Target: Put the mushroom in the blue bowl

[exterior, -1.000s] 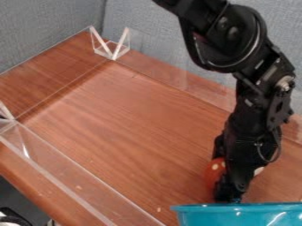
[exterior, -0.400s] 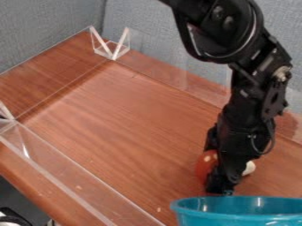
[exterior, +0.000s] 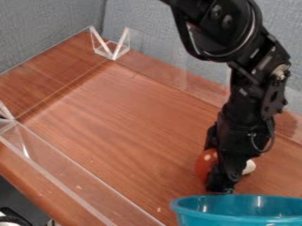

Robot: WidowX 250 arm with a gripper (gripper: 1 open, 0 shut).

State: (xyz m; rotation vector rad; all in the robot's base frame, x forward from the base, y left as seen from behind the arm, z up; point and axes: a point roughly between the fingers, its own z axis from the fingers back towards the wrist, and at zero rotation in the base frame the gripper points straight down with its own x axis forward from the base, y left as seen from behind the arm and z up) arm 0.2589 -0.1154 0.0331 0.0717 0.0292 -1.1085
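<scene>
The mushroom [exterior: 207, 162] is a small orange-red spot low on the tabletop [exterior: 118, 115], right beside the black fingers [exterior: 222, 181] and partly hidden by them. It sits a little up from the rim of the blue bowl [exterior: 242, 212], near it but not in it. A bit of the red cap shows. The white stem shows on the other side of the fingers, so the mushroom seems to lie on its side.

A second ago the arm stood a bit more to the right and the bowl showed less. Then the arm shifted a little to the left, and more of the bowl's inside came into view at the bottom edge. In the last short while nothing moved: the arm stays low, pointing straight down, right at the mushroom. I think the arm already has the mushroom, as it shifted along with the fingers.

The fingers are down around the mushroom's spot, but the dark arm hides their tips. Still, I think they are squeezing the mushroom, not just standing next to it.

Farther out, clear plastic walls [exterior: 71, 190] run along the tabletop's edges.
</scene>
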